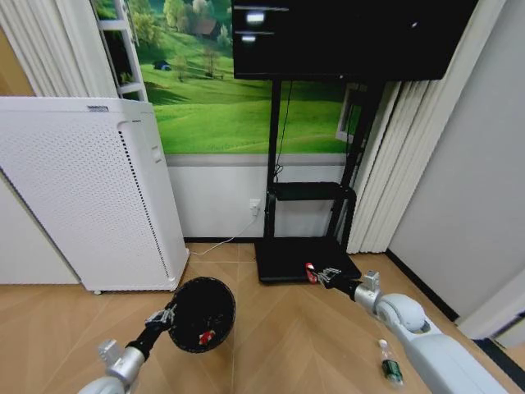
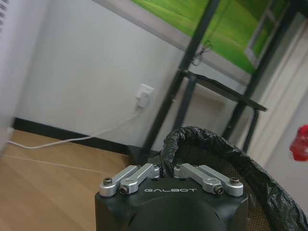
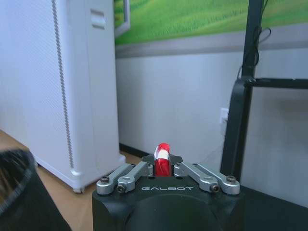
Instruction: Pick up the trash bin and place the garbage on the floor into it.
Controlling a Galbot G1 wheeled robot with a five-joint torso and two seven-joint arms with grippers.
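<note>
My left gripper (image 1: 162, 316) is shut on the near rim of the trash bin (image 1: 201, 316), a small round black bin with a black liner held tilted above the floor (image 1: 279, 345). In the left wrist view the left gripper (image 2: 166, 167) pinches the crinkled rim (image 2: 192, 134). A red-and-white wrapper (image 1: 207, 336) lies inside the bin. My right gripper (image 1: 321, 275) is shut on a small red packet (image 1: 311, 272), held in the air right of the bin; its red-and-white end (image 3: 162, 158) sticks up between the fingers. A clear bottle with a green label (image 1: 390, 365) lies on the floor at the lower right.
A tall white perforated cabinet (image 1: 90, 189) stands at the left by the wall. A black screen stand with a flat base (image 1: 299, 258) and a shelf (image 1: 312, 191) stands just behind my right gripper. A white cable (image 1: 221, 244) runs along the skirting. Curtains (image 1: 385, 164) hang at the right.
</note>
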